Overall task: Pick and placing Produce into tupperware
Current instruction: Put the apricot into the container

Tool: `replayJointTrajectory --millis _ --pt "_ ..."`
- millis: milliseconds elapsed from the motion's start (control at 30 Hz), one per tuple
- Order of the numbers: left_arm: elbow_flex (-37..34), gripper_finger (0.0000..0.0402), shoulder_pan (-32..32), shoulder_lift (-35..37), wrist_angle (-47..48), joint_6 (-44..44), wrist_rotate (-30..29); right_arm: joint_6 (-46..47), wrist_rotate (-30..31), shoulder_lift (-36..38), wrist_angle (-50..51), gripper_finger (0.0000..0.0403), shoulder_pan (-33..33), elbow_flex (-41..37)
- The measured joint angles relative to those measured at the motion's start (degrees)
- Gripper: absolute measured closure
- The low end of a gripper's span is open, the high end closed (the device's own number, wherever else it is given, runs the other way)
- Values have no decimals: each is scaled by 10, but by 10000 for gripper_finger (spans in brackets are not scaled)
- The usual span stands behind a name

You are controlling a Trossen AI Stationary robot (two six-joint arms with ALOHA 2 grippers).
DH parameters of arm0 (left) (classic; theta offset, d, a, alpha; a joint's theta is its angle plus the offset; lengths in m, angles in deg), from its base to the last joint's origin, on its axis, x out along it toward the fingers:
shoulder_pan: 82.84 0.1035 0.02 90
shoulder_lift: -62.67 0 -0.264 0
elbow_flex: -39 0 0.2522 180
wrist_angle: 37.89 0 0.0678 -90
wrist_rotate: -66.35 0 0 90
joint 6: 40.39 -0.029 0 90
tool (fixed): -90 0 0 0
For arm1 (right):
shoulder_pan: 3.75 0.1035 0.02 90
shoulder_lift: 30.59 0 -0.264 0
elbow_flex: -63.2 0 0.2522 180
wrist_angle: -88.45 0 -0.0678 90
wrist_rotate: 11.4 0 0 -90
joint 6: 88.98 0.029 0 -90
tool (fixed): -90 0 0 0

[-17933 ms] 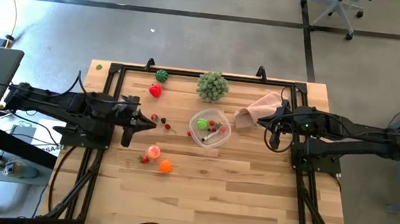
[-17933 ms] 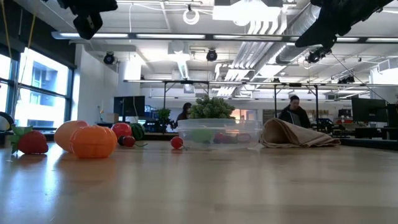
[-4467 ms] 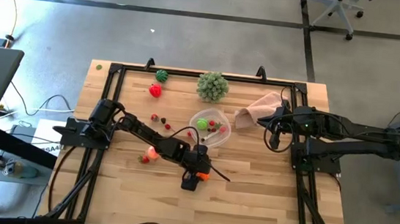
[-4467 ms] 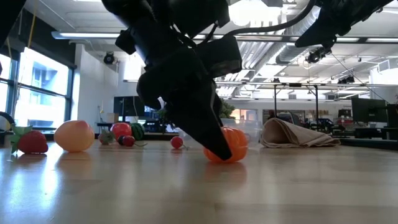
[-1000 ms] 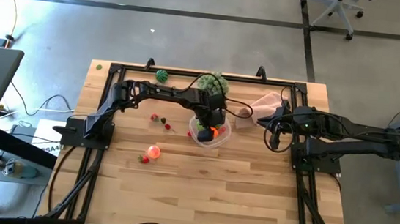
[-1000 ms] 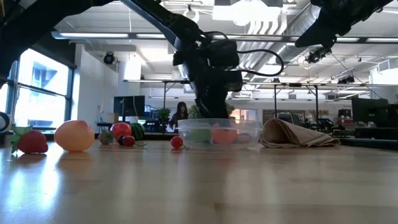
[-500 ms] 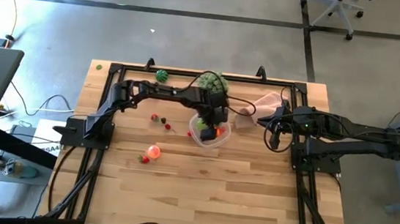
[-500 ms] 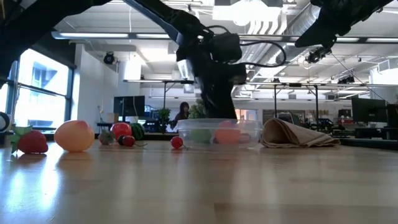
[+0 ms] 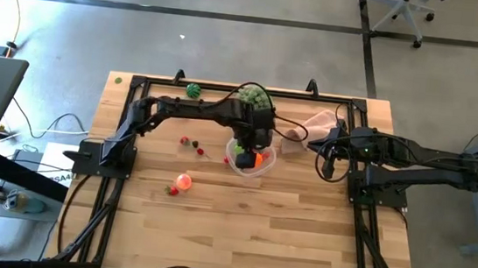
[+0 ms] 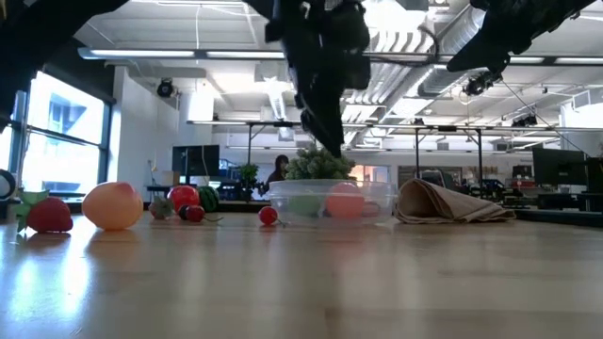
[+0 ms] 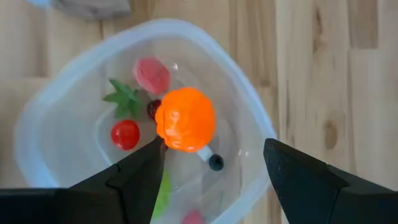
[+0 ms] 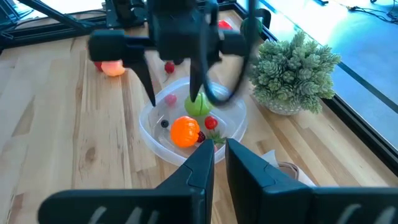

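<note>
Wood-plank table [image 9: 282, 235] inside a black frame, open workshop room behind it. Your left gripper [image 9: 252, 144] hangs directly above the clear container [image 9: 264, 166], fingers spread apart with nothing between them. In the left wrist view the orange fruit [image 11: 185, 119] lies loose on the container floor, along with a small red tomato [image 11: 125, 134], a pink piece [image 11: 151, 74] and a green leafy bit [image 11: 122, 98]. So the drop looks done; the step in hand reads as clearing out for the next piece.

Right gripper [image 12: 218, 163] waits beside the pink cloth [image 9: 312, 128], fingers pressed together, holding nothing. Leave it parked.

To do this well: lift straight up before you swing away, since the fingertips [image 11: 140, 171] sit close over the thin rim and a sideways drag could tip or slide the light container. The leafy ball [image 9: 256, 99] sits just behind it, so pull back toward the left arm's base, not over the plant.

Produce left on the table: a peach-colored fruit [image 9: 183, 181] with a small red piece [image 9: 172, 190] just beside it, small red bits [image 9: 192, 144] between the arm and the container, and a dark green piece [image 9: 193, 90] near the far edge. Peach one looks the easiest next pick; keep the fingers wide on approach.
</note>
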Motion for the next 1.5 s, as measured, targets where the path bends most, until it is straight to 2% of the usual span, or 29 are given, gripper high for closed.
replayJointTrajectory --millis 267,400,533,700,833,967,1067,1300,1500 --pt "-35 148 -51 81 32 27 -80 0 -2 0 0 373 0 0" --pt "-97 149 -73 127 9 55 -106 0 -2 0 0 373 0 0" --pt "-196 149 -92 183 -36 102 -121 0 -2 0 0 373 0 0" --pt "-325 149 -108 263 -106 202 -156 0 -1 0 0 373 0 0" --pt "-394 149 -117 318 -125 361 -194 0 -1 0 0 373 0 0" --pt "-443 149 -119 344 -114 509 -193 0 -1 0 0 373 0 0" --pt "-466 149 -123 348 -109 604 -166 0 0 0 0 373 0 0" --pt "-471 149 -123 357 -51 705 -111 0 0 0 0 373 0 0" --pt "-470 149 -149 382 -20 792 -125 0 0 0 0 373 0 0"
